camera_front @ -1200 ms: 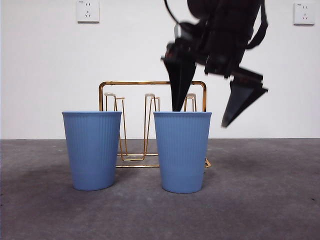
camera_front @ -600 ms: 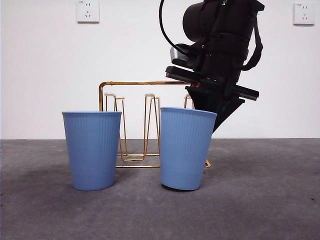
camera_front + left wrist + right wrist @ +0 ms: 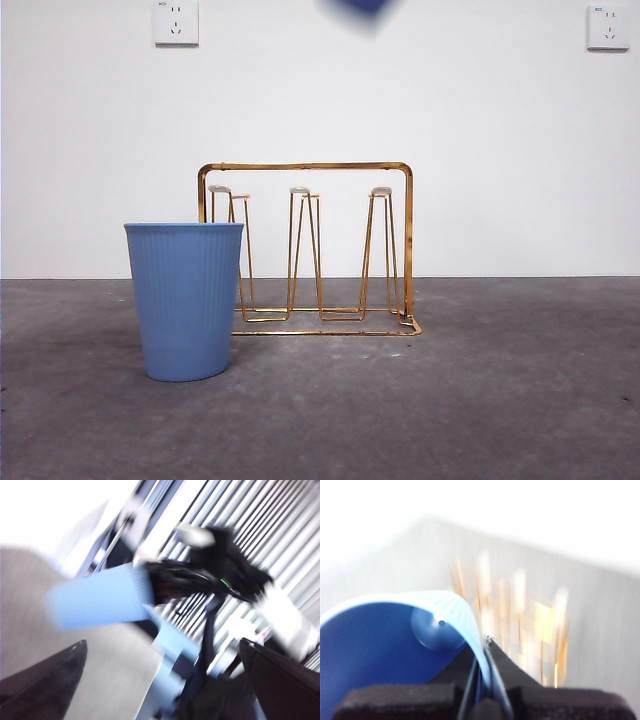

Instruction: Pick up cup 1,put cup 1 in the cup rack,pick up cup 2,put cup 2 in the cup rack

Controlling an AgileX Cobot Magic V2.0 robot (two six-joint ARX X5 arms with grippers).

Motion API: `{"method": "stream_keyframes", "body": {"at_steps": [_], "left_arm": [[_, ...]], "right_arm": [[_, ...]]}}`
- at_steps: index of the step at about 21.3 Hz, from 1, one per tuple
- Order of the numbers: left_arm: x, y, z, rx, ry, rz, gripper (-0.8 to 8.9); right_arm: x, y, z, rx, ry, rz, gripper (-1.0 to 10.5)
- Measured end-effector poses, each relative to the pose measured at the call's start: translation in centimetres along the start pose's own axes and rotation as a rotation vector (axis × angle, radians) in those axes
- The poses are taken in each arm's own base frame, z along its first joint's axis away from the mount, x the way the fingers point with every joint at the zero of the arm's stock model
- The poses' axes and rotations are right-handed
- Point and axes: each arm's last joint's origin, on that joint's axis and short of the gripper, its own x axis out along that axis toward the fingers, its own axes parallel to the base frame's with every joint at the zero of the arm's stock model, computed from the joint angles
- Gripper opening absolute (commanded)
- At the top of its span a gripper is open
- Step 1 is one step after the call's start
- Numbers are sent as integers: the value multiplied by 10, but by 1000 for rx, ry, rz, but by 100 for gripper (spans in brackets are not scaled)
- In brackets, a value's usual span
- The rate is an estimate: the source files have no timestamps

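Observation:
A blue ribbed cup (image 3: 185, 300) stands on the table, left of and in front of the gold wire cup rack (image 3: 305, 167). A second blue cup (image 3: 365, 6) is lifted high, with only its blurred bottom showing at the front view's top edge. In the right wrist view my right gripper (image 3: 482, 680) is shut on that cup's rim (image 3: 465, 615), one jaw inside and one outside. The rack (image 3: 520, 625) is blurred beyond it. The left wrist view is blurred and shows the held cup (image 3: 100, 602) lying sideways in the other arm's grip. My left gripper (image 3: 162, 645) is open and holds nothing.
The rack has three upright peg loops (image 3: 305, 250), all bare. Grey table surface (image 3: 500, 400) lies in front and to the right of the rack. Two wall sockets (image 3: 176, 22) are on the white wall behind.
The right gripper closed on the right-hand cup's rim, tilted it, then lifted it up out of the front view. The left-hand cup and the rack have not moved.

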Motion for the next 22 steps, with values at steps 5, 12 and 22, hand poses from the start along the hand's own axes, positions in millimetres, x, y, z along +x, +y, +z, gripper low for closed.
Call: {"method": "stream_keyframes", "body": {"at_steps": [5,12,22], "left_arm": [[29,-14,22,27,-240,-156,626],[76,-22,21,-11,-429,-373,626],[123,-10,4,-72,-621,-466,626]], "right_arm": [[-102,14,40,-53,-580,68,-12],[-119,19,56,-75,-791,177,-12],[-67,21,60,-24,-695,282,-12]]}}
